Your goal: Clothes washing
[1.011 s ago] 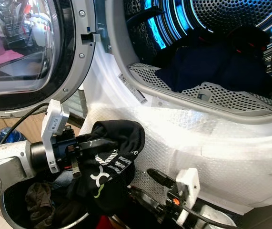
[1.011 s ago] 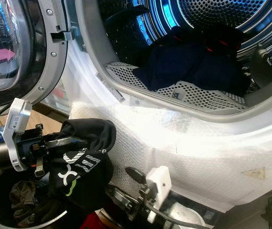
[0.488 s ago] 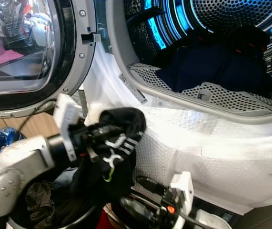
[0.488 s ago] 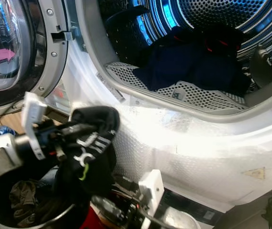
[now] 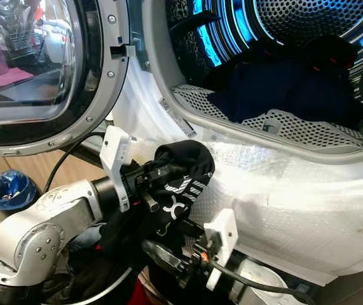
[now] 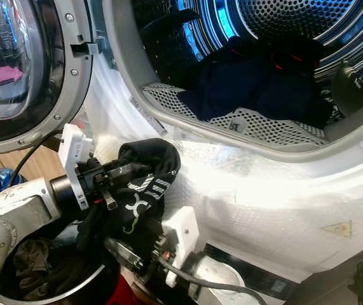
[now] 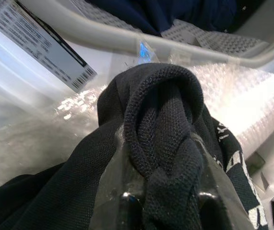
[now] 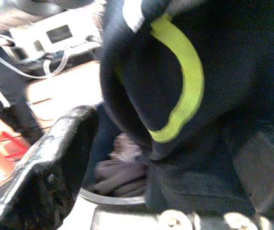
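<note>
Head views: left gripper (image 5: pixel 168 173) clamped on a black garment (image 5: pixel 181 184), held up near the drum opening (image 5: pixel 283 121), above the basket (image 6: pixel 47 279) at lower left. Left wrist view: cloth bunched tight between the fingers (image 7: pixel 223 191). Right wrist view: right gripper (image 8: pixel 151 158) spread open under the hanging cloth.

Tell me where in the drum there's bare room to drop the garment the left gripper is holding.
The perforated lip in front of the dark clothes pile is bare, as is the drum's upper left wall. The right back is crowded. The left gripper holds the black garment below the door opening, against the bubble-wrapped front.
</note>
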